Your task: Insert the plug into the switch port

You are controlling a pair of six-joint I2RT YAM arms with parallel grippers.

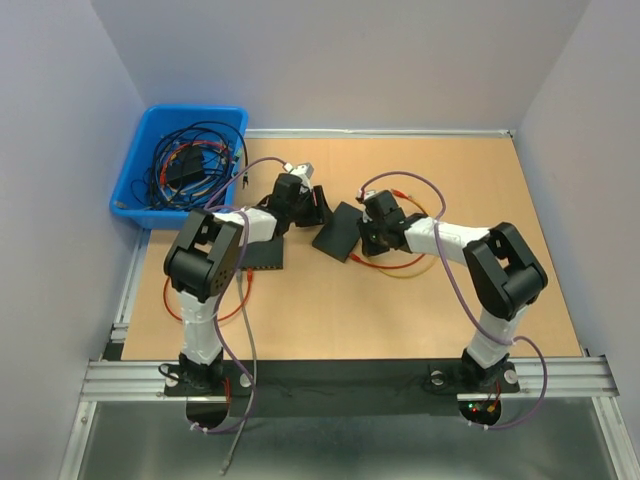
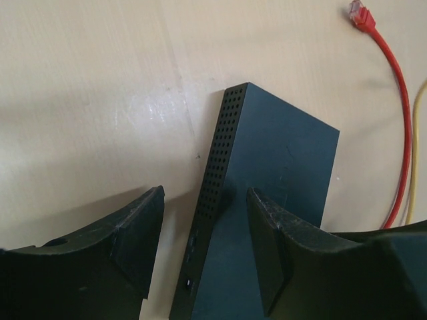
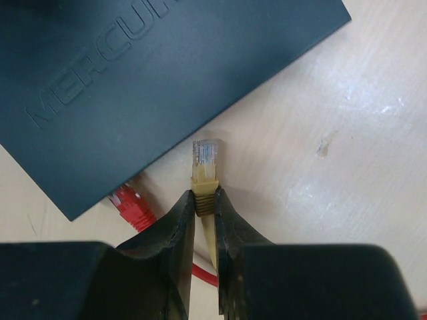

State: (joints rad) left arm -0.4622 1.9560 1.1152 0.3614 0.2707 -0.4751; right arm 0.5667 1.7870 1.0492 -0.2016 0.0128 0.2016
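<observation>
Gripping the yellow plug (image 3: 205, 175) by its boot in the right jaws, squeezed to a narrow gap around it. Pointing the plug's clear tip out ahead of the jaws toward the near edge of the black switch (image 3: 167, 73), close but not touching. Trailing the yellow cable (image 3: 209, 243) back between the jaws. Hanging low over the tabletop (image 3: 333, 147), just beside a red plug (image 3: 133, 207) at the switch's corner.

Straddling the switch's perforated side wall with the left jaws, roughly half open and closed on nothing. Reaching one pad (image 2: 270, 253) over the switch's flat top; cannot tell whether touching. Placing the other pad (image 2: 137, 243) off to the side above bare tabletop, apart from the wall. Beyond the switch in the left wrist view, passing a red cable (image 2: 400, 120) with a plug at its far end, alongside a thinner yellow one.

Seen from above: converging with the left arm (image 1: 215, 255) and right arm (image 1: 470, 250) on the switch near the middle of the tabletop, well apart from the blue bin (image 1: 130, 185) of tangled cables at the far left corner.
</observation>
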